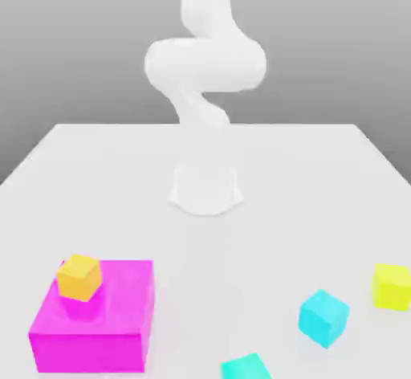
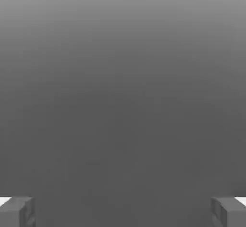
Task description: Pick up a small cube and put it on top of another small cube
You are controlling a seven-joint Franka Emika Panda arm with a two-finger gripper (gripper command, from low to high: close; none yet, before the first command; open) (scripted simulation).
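I read no lettering on any block. Gripper (image 2: 123,211): hand view puts fingertips (image 2: 17,212) at opposite edges, spread full, nothing between. Yellow cube (image 1: 392,286) on table (image 1: 305,169), about 4 o'clock from arm base (image 1: 205,189) in exterior view, near cyan cube (image 1: 324,317). Orange cube (image 1: 79,277) atop magenta block (image 1: 100,321), 7 o'clock.

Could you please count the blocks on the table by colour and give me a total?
Magenta: 1, the big block
Orange: 1, the cube sitting on top of the magenta block
Yellow: 1, the cube
Cyan: 1, the cube
Teal-green: 1, the cube, cut off by the picture's lower edge
Total: 5
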